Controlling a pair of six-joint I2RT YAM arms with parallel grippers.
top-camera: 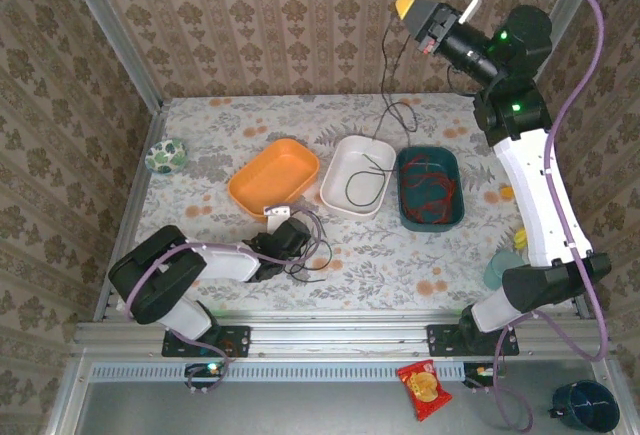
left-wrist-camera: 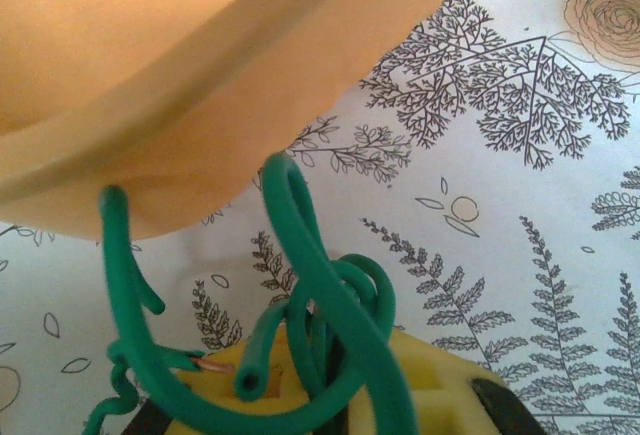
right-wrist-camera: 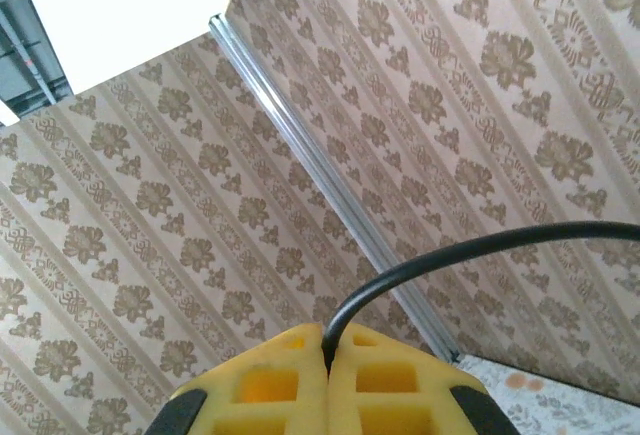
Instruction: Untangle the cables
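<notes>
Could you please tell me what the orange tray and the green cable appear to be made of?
The orange tray looks like moulded plastic with a satin finish: smooth, evenly coloured wall, rounded rim, soft highlights. The green cable seems to be wire in a smooth, slightly glossy plastic or rubber sleeve; a coppery strand shows at one end, so probably metal inside.

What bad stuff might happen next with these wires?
1. The right gripper pinches the black cable by a thin bit, high over the table. It might slip out and fall.
2. Green cables loop over the left gripper. Pulling away might drag the whole knot along or tighten it.
3. The orange tray sits right beside that knot, so it might get bumped.
</notes>
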